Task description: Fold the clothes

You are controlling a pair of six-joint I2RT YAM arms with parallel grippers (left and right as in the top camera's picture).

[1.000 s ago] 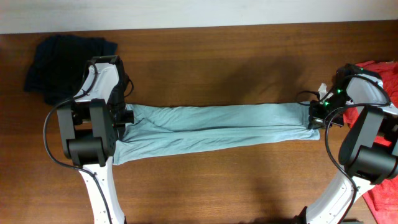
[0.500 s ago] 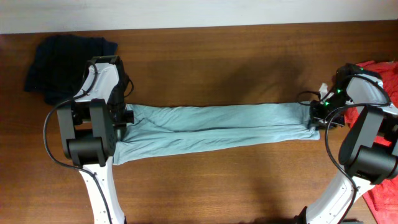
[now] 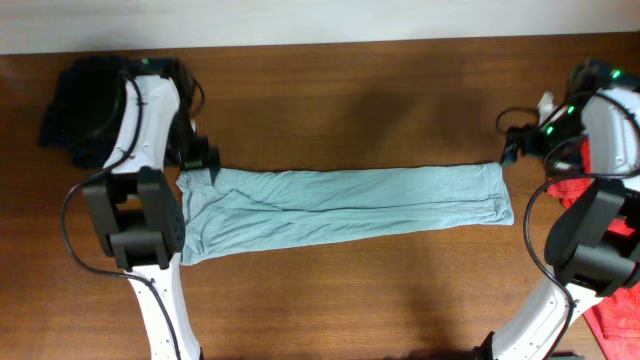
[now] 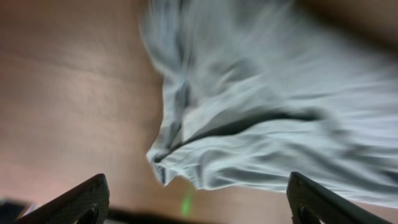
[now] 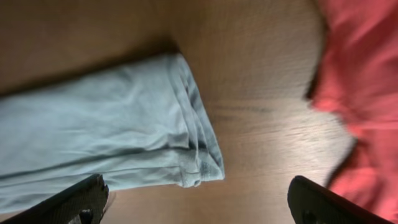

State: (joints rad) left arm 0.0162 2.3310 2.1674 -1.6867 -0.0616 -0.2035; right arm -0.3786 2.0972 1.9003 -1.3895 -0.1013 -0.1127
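While the T-shirt (image 3: 340, 205) lies as a long folded strip across mid-frame on the table (image 3: 350, 110), left gripper (image 4: 196, 196) and right gripper (image 5: 199, 196) hover at its ends, jaws wide, empty.

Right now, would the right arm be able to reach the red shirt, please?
Probably yes: the right gripper is open and empty, and the red shirt lies close beside it across bare table, with nothing between.
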